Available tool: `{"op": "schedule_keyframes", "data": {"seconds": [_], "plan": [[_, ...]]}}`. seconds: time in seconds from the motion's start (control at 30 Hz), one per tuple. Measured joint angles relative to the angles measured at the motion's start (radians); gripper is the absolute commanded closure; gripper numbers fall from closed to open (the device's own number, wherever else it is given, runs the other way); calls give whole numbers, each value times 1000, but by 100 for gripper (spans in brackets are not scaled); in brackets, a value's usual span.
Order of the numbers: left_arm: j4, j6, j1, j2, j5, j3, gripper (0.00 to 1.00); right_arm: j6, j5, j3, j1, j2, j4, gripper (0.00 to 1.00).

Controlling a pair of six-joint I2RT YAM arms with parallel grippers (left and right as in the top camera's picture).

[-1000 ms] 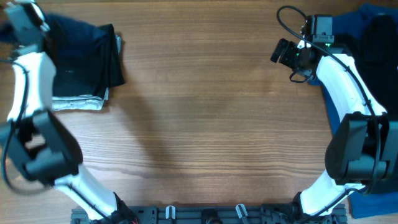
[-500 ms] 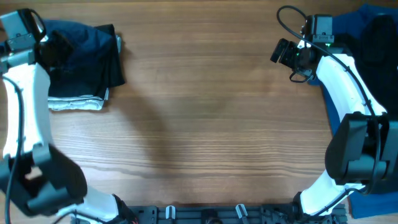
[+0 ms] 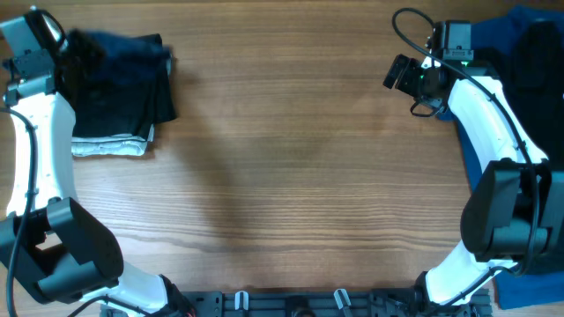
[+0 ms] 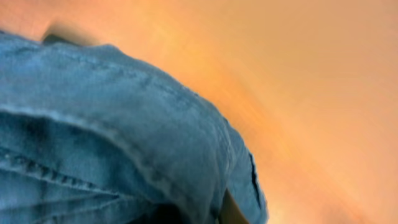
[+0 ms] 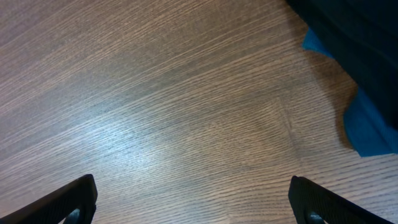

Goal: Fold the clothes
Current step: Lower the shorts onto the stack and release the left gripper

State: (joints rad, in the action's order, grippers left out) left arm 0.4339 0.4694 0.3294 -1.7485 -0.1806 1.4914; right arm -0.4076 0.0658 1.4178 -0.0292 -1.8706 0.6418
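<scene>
We should lay the blue garment (image 4: 112,124) square on the far-left stack (image 3: 132,110); left gripper (image 3: 79,51) holding it, right gripper (image 3: 397,72) wide open, empty.

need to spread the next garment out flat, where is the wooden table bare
The broad middle of the wooden table is bare, between the folded stack of dark navy and pale garments at far left and the loose blue and black clothes pile at far right. Those two corners are crowded.
</scene>
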Motion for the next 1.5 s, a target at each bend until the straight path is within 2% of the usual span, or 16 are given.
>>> {"op": "schedule_keyframes", "data": {"seconds": [0.1,0.17,0.23,0.4,0.53,0.67,0.93,1.1,1.33,1.5], "plan": [[-310,-4,-1,4,-14,6,96,0,0,0,0,0,-1,1],[-430,-27,-1,8,-20,14,96,0,0,0,0,0,-1,1],[-459,-61,-5,10,-23,20,96,0,0,0,0,0,0,1],[-344,-182,-30,-26,-24,26,96,0,0,0,0,0,0,1],[-229,-254,-48,-201,-36,32,96,0,0,0,0,0,0,0],[-135,-267,-46,-335,-66,18,96,0,0,0,0,0,0,0],[-73,-267,-45,-293,-80,17,96,0,0,0,0,0,0,0],[-103,-300,-41,-211,-81,17,96,0,0,0,0,0,0,1],[-325,-420,17,-103,-79,17,96,0,0,0,0,0,0,1],[-294,-486,50,-101,-69,17,96,0,0,0,0,0,0,1]]}}
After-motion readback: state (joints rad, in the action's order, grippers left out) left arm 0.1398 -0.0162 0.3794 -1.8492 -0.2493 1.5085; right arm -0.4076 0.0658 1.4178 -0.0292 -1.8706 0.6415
